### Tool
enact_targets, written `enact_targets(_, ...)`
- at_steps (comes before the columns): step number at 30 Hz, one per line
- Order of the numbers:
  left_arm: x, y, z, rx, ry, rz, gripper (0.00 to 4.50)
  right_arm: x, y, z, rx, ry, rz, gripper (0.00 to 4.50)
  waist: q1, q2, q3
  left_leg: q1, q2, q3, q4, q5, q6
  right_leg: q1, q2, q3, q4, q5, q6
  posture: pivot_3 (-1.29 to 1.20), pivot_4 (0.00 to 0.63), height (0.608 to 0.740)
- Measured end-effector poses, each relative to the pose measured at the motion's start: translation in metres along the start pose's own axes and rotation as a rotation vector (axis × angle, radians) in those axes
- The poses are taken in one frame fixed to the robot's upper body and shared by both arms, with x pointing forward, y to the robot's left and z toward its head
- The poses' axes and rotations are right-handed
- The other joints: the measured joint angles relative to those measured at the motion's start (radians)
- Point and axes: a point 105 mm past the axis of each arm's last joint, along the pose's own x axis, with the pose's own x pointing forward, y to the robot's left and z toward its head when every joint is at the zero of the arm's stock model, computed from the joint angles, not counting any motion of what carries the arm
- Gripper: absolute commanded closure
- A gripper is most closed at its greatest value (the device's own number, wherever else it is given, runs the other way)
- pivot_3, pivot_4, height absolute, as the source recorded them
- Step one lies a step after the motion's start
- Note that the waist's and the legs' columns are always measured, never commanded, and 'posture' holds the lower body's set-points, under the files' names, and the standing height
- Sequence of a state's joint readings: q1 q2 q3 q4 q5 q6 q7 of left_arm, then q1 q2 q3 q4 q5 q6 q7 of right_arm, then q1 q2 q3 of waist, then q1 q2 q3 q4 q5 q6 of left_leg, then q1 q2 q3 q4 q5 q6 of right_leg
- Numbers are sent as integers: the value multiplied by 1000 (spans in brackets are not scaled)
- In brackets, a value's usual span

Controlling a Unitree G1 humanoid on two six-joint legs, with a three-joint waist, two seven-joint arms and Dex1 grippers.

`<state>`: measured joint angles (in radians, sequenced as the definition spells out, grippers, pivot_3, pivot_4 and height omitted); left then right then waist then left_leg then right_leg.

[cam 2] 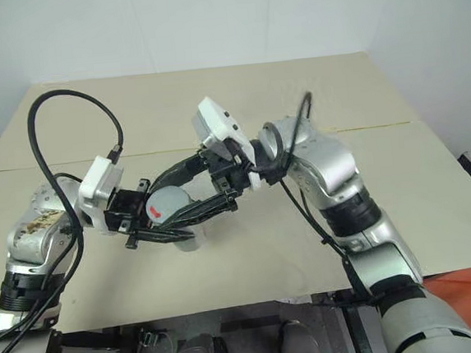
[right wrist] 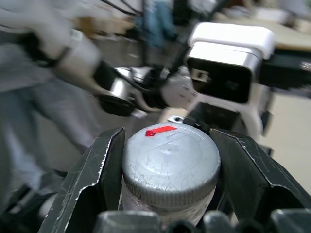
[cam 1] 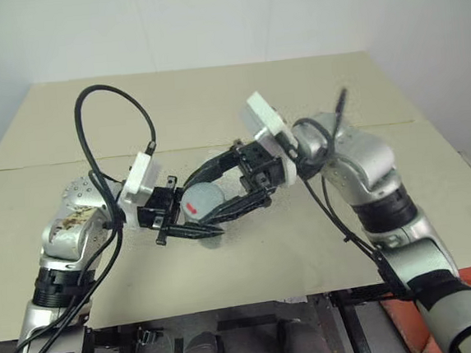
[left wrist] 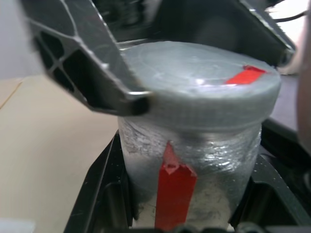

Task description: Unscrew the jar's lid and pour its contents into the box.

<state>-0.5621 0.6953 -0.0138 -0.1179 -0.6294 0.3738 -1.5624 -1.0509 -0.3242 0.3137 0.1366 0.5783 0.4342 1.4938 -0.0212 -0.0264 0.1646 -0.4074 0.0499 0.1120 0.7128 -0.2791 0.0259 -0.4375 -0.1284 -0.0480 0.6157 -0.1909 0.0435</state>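
No words, brand names or numbers can be read anywhere. The only signs are plain red marks: a small red mark on top of the grey lid (right wrist: 170,160), near its edge, and a vertical red strip running down the side of the clear jar (left wrist: 189,194), with no writing on either.

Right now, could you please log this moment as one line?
left gripper: shut on small clear jar | right gripper: shut on round grey lid | lid still on
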Motion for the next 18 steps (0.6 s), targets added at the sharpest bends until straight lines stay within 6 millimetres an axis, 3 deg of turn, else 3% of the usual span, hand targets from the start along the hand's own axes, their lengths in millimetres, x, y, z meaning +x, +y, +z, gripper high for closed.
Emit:
enact_targets(1,-1,0,-1,-7,4,6,2552,1,-2,-1,-5,-3,15,1044,1,0,0,0,0,0,0,0,0,0,0,0,1,0,0,0,150,740)
enact_targets(5,-6,-1,2,-18,-42,41,2552,3,-14,-7,-17,4,11,52,7,0,0,-1,0,0,0,0,-1,0,0,-1,1,0,0,0,150,740)
enact_targets(9,-11,-3,0,-38,-59,92,2552,1,-16,-7,-42,-5,-45,52,10,0,0,-2,0,0,0,1,-1,0,0,-1,0,0,0,0,150,740)
enact_targets(15,-26,1,-16,-115,-70,243,2552,-25,-15,-2,-88,12,-319,52,9,0,0,-1,0,0,0,1,-3,-1,0,-1,1,0,0,0,150,740)
enact_targets(18,-34,10,-26,-147,-43,327,2552,-30,-4,0,-85,28,-426,52,10,0,0,-1,0,0,0,2,-3,0,0,-1,1,0,0,0,150,740)
